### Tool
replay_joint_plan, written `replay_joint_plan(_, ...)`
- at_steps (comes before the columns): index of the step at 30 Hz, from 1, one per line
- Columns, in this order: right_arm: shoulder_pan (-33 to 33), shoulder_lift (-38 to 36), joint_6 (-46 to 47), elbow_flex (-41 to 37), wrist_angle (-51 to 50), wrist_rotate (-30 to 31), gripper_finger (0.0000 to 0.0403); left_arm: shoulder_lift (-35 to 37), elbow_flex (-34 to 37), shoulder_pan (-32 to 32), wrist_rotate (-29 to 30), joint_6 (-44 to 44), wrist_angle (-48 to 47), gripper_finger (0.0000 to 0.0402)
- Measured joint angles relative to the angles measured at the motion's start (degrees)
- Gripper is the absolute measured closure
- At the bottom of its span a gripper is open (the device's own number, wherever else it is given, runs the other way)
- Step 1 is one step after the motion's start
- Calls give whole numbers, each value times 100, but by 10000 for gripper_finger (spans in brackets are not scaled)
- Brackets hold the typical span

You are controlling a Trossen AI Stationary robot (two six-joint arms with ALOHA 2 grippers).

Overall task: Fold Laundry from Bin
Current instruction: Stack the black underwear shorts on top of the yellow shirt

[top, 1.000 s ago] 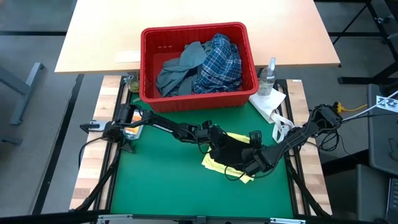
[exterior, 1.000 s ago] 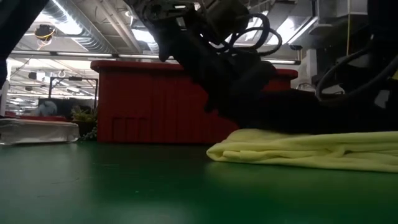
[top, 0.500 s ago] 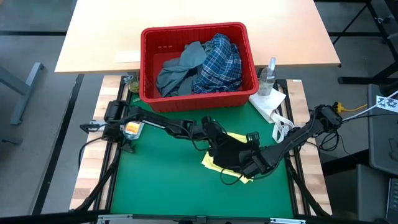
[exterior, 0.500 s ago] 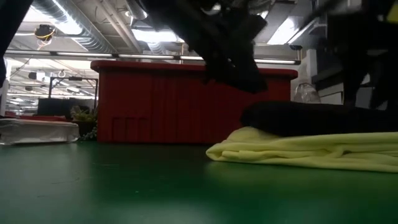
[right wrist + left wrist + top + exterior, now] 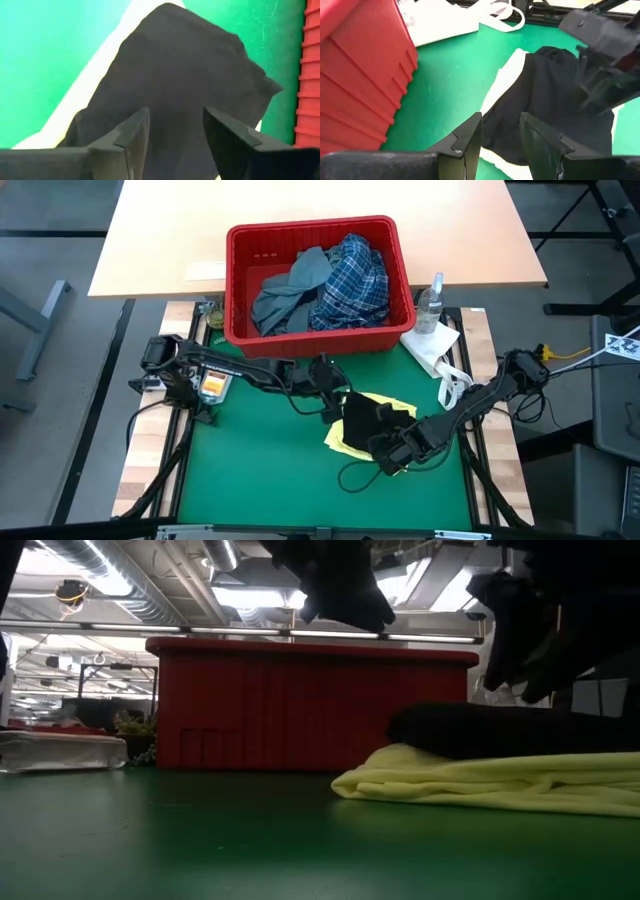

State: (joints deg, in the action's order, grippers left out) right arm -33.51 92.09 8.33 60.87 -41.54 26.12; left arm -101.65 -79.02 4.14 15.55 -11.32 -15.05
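Dark navy garment [image 5: 368, 420] is laid folded on the yellow garment [image 5: 340, 442] on the green mat [image 5: 260, 470], in front of the red bin [image 5: 318, 338]; left gripper [image 5: 333, 402] and right gripper [image 5: 385, 452] are held open above it, nothing gripped

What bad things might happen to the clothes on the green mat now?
The dark navy garment lies on the yellow garment, so grabbing one might drag both. The left hand and right hand hover open close together over that pile and might bump. A loose cable beside it might snag cloth.
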Motion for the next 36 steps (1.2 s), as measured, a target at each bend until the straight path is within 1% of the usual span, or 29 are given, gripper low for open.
replay_joint_plan(4, 171, 0, 98, -462, 336, -65, 215, 17, 2, 0, 0, 17, -19, 273)
replay_joint_plan(9, 511, 0, 161, -1093, 755, -171, 215, 35, 2, 0, 4, 278, 0, 273)
replay_joint_plan(13, 886, -31, -201, -1453, 975, -207, 215, 35, 2, -15, 10, 294, 4, 273)
replay_joint_plan(17, 1279, -26, -785, -1520, 942, -175, 215, 35, 2, -17, 24, 296, 4, 273)
replay_joint_plan(21, 1723, -10, -1672, -1450, 898, 97, 215, 35, 2, -34, 35, 296, 0, 273)
replay_joint_plan(24, 2053, -3, -2008, -1344, 824, 33, 215, 35, 2, -64, 39, 296, 4, 273)
replay_joint_plan(26, 2174, 6, -2160, -1222, 759, -121, 215, 35, 2, -79, 37, 296, 0, 273)
replay_joint_plan(31, 2063, 20, -2511, -705, 629, -481, 215, 35, 2, -76, 35, 296, 0, 273)
replay_joint_plan(36, 1808, 17, -2517, -12, -212, -511, 215, 35, 2, -76, 37, 296, -1, 273)
